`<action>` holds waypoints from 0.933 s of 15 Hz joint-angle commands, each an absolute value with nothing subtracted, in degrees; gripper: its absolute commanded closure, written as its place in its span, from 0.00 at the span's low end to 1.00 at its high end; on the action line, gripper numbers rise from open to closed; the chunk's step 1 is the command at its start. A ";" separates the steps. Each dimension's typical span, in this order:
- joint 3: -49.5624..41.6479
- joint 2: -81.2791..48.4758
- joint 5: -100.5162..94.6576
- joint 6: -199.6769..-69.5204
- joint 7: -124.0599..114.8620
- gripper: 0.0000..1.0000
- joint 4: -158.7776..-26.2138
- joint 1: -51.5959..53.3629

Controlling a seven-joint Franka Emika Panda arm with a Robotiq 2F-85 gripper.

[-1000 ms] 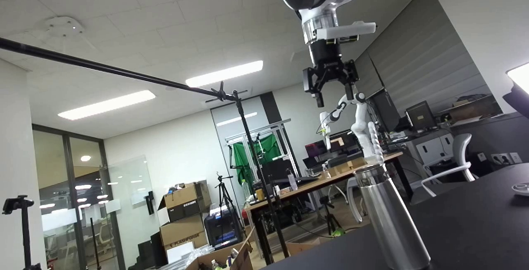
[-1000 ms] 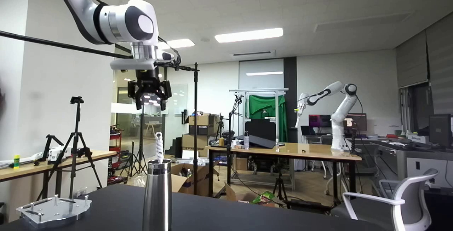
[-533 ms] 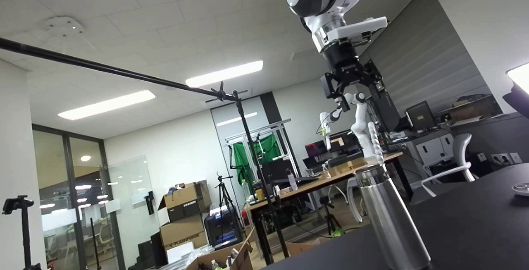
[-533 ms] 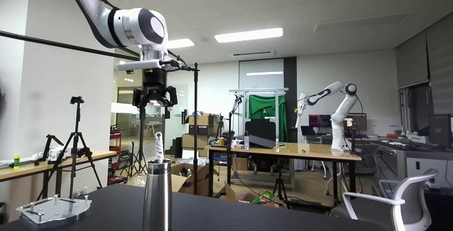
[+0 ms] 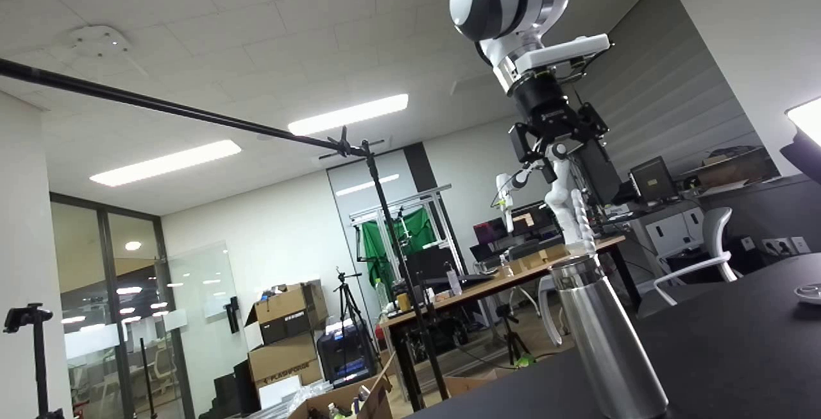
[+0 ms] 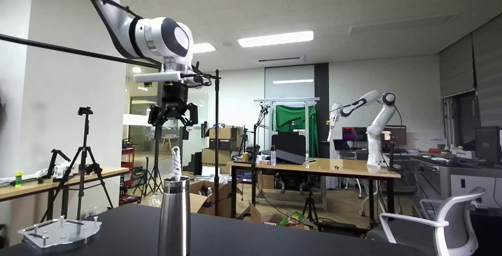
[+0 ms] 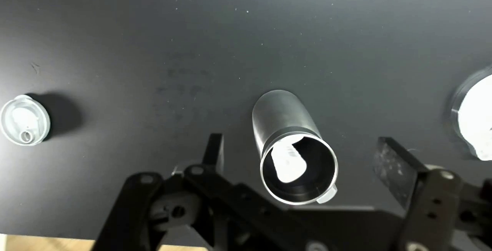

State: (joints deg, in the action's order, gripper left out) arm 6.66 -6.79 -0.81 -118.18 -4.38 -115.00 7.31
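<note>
We see a metal tumbler (image 6: 175, 220) standing upright on a dark table (image 7: 153, 51), its open mouth facing up, with a white twisted stick (image 6: 176, 164) rising out of it in both exterior views. From the wrist view we look down into that mouth, where the white shape inside is too bright for us to make out in detail. The gripper (image 7: 301, 158) hangs above the tumbler with its two fingers (image 7: 396, 174) spread wide, one to either side of the mouth as the wrist view shows it, and it has hold of nothing; in both exterior views we find the fingertips higher than the stick's top and apart from it. Farther out on the table we notice a small pale lid (image 7: 25, 120) with a little round hole, well apart from the tumbler, and on the opposite side a glaring white disc (image 7: 476, 116), partly cut off by the picture's edge. In an exterior view we also spot a metal plate (image 6: 60, 232) with short upright posts. Beyond, we make out a second robot arm (image 6: 376, 128) on a wooden table (image 6: 333, 169), stacked cardboard boxes (image 5: 282, 358) and a grey-and-white chair (image 6: 461, 222).
</note>
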 commanded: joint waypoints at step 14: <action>5.02 -10.53 -14.85 -120.93 -33.60 0.00 -114.97 10.41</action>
